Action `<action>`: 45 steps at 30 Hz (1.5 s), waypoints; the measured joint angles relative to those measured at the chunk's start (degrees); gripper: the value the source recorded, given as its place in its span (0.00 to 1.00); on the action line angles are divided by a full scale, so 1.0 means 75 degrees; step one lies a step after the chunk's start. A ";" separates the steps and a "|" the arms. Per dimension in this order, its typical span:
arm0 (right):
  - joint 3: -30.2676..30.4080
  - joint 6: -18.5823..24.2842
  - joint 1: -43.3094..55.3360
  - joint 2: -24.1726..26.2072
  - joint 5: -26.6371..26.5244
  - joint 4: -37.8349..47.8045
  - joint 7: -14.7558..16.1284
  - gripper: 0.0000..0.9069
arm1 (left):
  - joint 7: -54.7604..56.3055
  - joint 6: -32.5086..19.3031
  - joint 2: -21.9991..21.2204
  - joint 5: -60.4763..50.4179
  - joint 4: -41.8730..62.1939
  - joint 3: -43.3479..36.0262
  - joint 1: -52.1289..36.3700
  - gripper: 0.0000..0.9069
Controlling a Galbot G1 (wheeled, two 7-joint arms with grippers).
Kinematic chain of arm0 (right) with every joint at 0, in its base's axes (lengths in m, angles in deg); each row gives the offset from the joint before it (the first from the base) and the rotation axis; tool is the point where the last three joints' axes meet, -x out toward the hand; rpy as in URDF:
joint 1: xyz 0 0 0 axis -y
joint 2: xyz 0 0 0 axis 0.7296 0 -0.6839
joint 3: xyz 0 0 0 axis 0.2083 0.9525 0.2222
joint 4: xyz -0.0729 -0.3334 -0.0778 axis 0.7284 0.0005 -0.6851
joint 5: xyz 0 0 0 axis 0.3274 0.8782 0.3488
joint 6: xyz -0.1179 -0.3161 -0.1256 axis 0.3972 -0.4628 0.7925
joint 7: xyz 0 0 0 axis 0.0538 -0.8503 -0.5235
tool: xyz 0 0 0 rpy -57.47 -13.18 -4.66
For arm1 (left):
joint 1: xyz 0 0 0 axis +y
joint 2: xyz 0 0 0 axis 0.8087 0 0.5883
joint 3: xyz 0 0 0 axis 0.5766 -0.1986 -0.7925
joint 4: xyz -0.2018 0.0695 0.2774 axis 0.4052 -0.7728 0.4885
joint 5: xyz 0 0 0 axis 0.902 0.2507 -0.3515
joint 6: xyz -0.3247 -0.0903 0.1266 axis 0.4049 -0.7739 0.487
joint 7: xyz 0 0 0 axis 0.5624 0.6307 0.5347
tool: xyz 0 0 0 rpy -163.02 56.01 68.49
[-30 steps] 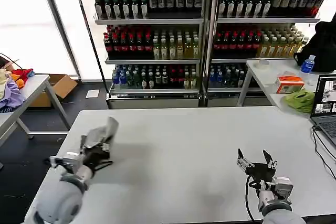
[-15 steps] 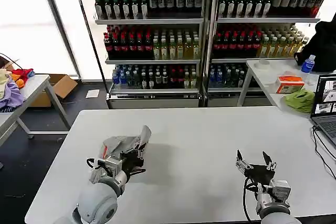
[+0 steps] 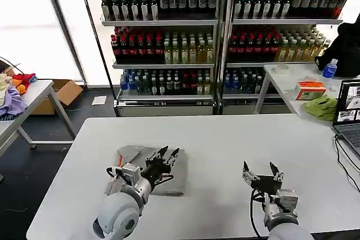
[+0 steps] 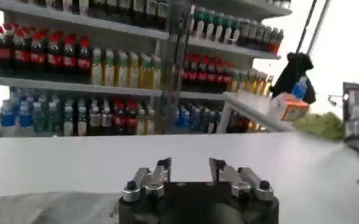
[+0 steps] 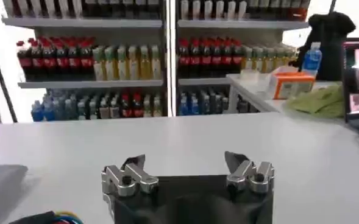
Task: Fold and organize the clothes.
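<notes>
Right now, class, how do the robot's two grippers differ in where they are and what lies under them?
1. The left gripper hovers over the folded grey shirt; the right gripper is over bare white table.
2. The left gripper sits nearer the table's middle; the right gripper sits toward the right side.
Shared: both are open and hold nothing.

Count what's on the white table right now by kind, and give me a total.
Folded light grey cotton shirt, under the left gripper: 1
Robot grippers over the white table, left and right gripper, both open: 2
Total: 3
</notes>
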State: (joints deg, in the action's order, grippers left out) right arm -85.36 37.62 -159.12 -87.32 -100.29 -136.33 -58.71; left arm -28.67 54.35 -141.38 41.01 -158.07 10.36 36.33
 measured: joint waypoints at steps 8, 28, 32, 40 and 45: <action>0.0545 -0.0168 0.0716 0.0151 -0.2025 0.0186 -0.0347 1.00 | 0.0405 0.0044 0.0119 0.0343 -0.0030 0.0568 0.0139 1.00; 0.2534 -0.0584 0.3343 -0.0062 -0.5291 0.1749 -0.1230 0.93 | 0.1044 0.0317 0.0725 0.0408 -0.0081 0.2529 0.0702 1.00; 0.2853 -0.0609 0.3677 -0.0141 -0.5404 0.2102 -0.1337 0.91 | 0.1072 0.0328 0.0749 0.0401 0.0002 0.2694 0.0711 1.00; 0.3394 -0.0638 0.4132 -0.0320 -0.5442 0.2703 -0.1492 0.91 | 0.1100 0.0355 0.0762 0.0401 0.0142 0.2867 0.0703 1.00; 0.3637 -0.0649 0.4257 -0.0417 -0.5405 0.2995 -0.1529 0.90 | 0.1109 0.0362 0.0746 0.0401 0.0180 0.2940 0.0743 1.00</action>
State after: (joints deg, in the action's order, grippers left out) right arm -58.08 32.75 -127.19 -90.44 -140.82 -113.86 -70.18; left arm -20.35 57.06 -135.79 44.02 -156.72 32.41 41.90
